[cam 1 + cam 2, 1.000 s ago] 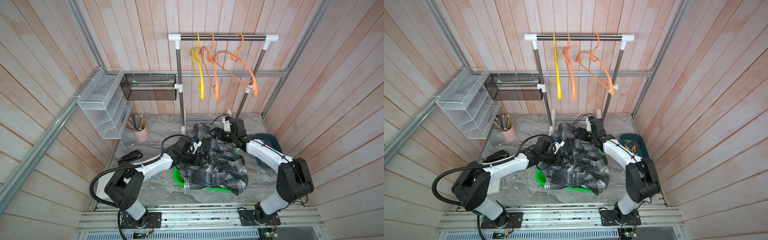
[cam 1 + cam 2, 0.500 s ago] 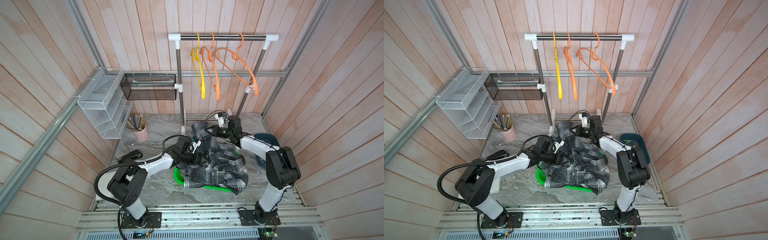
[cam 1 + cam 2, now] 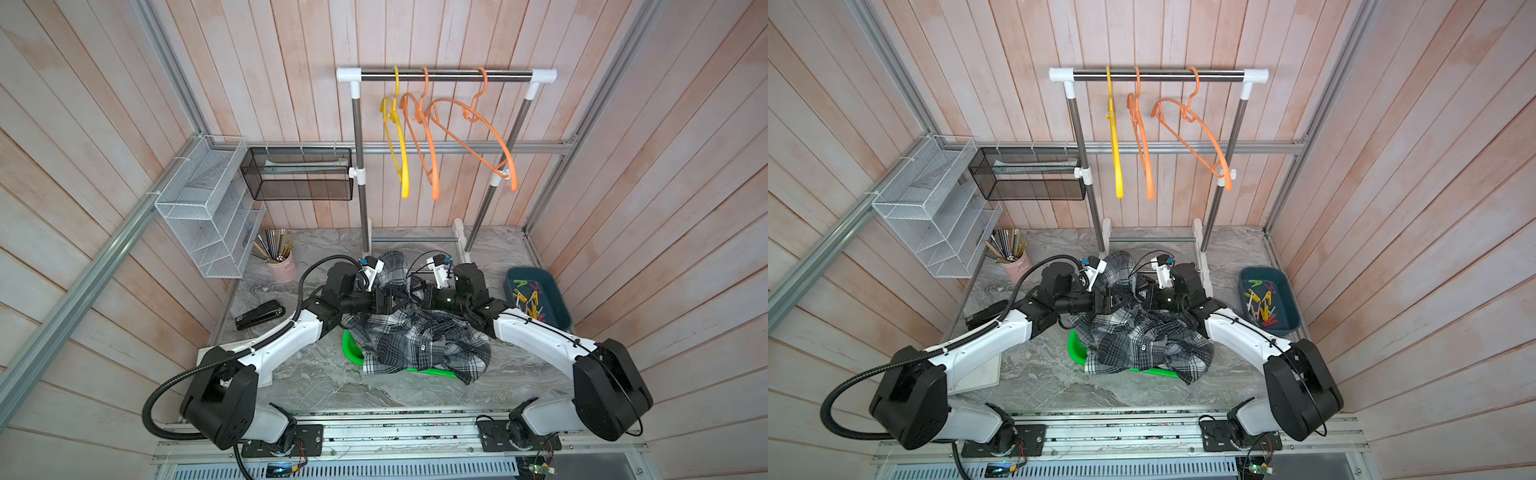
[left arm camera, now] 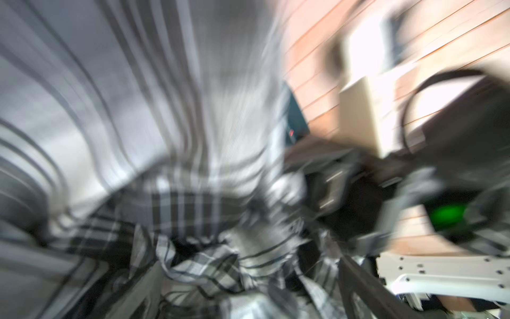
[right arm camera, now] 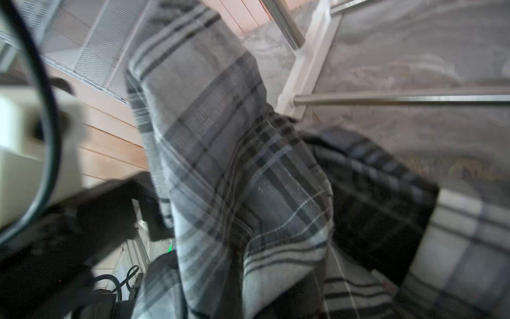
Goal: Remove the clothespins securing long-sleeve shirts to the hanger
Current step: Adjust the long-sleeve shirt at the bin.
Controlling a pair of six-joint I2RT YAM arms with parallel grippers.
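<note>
Dead centre of both top views, left gripper [image 3: 394, 300] and right gripper [image 3: 417, 296] meet over the plaid shirt [image 3: 415, 345] heap. Right one's clamped shut; left, can't tell, too blurry.

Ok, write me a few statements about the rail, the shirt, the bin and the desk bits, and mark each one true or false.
1. The rail carries three bare hangers: a yellow hanger and two orange hangers. True.
2. The plaid shirt hangs from the rail. False: it lies crumpled on the table, over a green hanger.
3. The teal bin holds clothespins. True.
4. The stapler lies in the teal bin. False: it lies on the table, on the far side from the bin.
5. The pink cup is empty. False: it holds pencils.
</note>
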